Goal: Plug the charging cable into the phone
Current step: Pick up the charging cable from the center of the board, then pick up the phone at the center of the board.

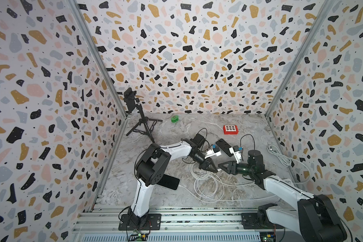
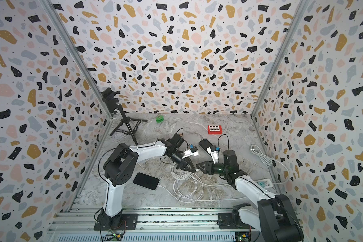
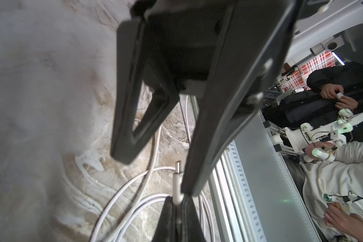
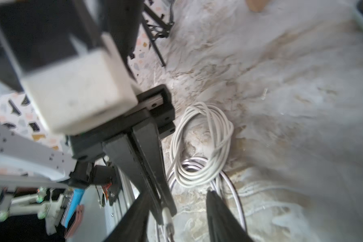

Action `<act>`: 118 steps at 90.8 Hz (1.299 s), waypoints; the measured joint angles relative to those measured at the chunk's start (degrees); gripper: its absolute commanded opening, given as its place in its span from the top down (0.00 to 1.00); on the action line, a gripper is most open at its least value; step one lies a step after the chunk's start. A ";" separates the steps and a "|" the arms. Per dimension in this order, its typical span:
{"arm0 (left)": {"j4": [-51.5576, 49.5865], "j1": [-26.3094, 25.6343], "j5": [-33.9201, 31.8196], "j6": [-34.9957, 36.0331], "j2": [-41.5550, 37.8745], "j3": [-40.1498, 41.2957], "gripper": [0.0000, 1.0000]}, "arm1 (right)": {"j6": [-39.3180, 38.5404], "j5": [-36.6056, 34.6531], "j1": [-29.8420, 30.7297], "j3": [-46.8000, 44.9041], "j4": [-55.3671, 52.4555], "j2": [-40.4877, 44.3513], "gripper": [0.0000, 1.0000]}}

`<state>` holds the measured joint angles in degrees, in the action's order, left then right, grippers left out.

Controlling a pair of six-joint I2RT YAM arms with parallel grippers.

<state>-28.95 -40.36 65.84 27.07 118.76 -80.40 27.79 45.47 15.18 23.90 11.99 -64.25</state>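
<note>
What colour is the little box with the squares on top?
The box is red with a white top; clearest in a top view.

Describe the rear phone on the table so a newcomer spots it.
On the marble table, find the red gridded block toward the back. Just in front of it lies a dark phone, flat and angled. The other flat phone lies nearer the front, trailing a white cable.

The fingers (image 3: 168, 216) of the left gripper (image 3: 177, 200) clamp the white cable plug (image 3: 177, 181) beside the blurred, apparently open right gripper (image 3: 155, 170).
</note>
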 measured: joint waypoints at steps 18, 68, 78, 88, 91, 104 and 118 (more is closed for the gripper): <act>2.89 0.20 -6.71 -3.50 -0.13 2.82 1.00 | -7.74 -21.40 0.00 11.41 -16.81 -0.44 0.15; 10.36 1.25 -13.86 -14.47 -2.01 4.90 1.00 | -31.47 -43.43 -0.04 44.26 -33.11 -40.26 0.00; 11.41 1.36 -13.99 -15.65 -2.01 5.11 1.00 | -34.18 -42.60 -0.07 49.42 -33.38 -44.17 0.00; 11.93 1.38 -14.23 -16.41 -2.01 5.16 1.00 | -35.78 -41.99 -0.04 54.12 -34.99 -48.57 0.00; 12.17 1.38 -14.32 -16.68 -2.01 5.16 1.00 | -36.00 -41.94 -0.04 55.74 -35.76 -50.27 0.00; 13.42 1.66 -14.38 -17.86 -2.01 5.60 1.00 | -36.22 -40.70 -0.04 58.73 -38.10 -52.54 0.00; 15.26 2.47 -14.43 -20.20 -2.01 6.45 1.00 | -36.20 -39.60 -0.11 58.77 -39.50 -52.54 0.01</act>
<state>-13.69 -37.89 51.42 6.87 116.75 -73.95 -8.40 5.87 15.07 82.67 -27.51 -116.79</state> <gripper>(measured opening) 0.059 0.993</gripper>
